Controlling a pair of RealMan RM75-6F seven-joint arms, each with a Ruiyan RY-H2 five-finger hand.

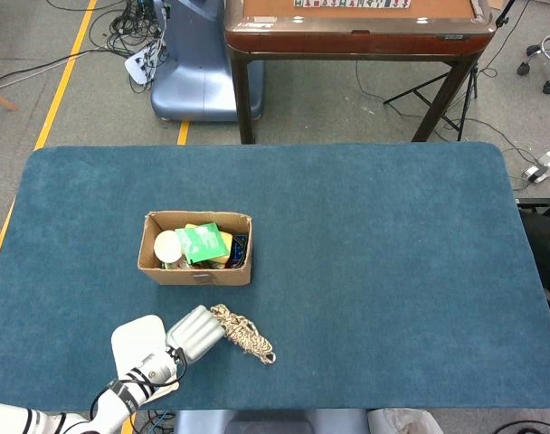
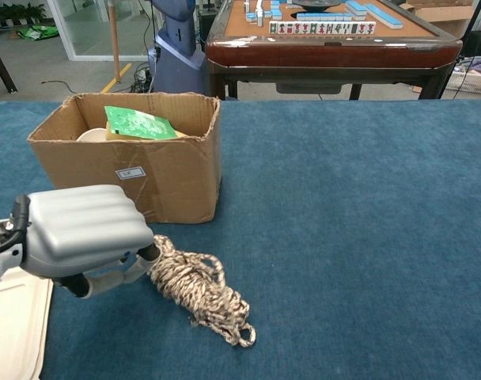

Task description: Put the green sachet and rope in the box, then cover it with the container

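The cardboard box (image 1: 195, 274) (image 2: 177, 170) stands left of the table's middle, with the green sachet (image 1: 202, 241) (image 2: 139, 123) lying on top of its contents. In front of the box, my left hand (image 1: 194, 332) (image 2: 82, 231) grips one end of the coiled rope (image 1: 243, 334) (image 2: 197, 286). The rest of the coil trails on the blue cloth to the right of the hand. A white flat container (image 1: 137, 344) (image 2: 15, 328) lies at the table's front edge, under my left forearm. My right hand is out of both views.
The box also holds a round white lid (image 1: 168, 245) and other small items. Beyond the table's far edge stand a brown mahjong table (image 1: 356, 27) and a blue-grey machine base (image 1: 198, 68).
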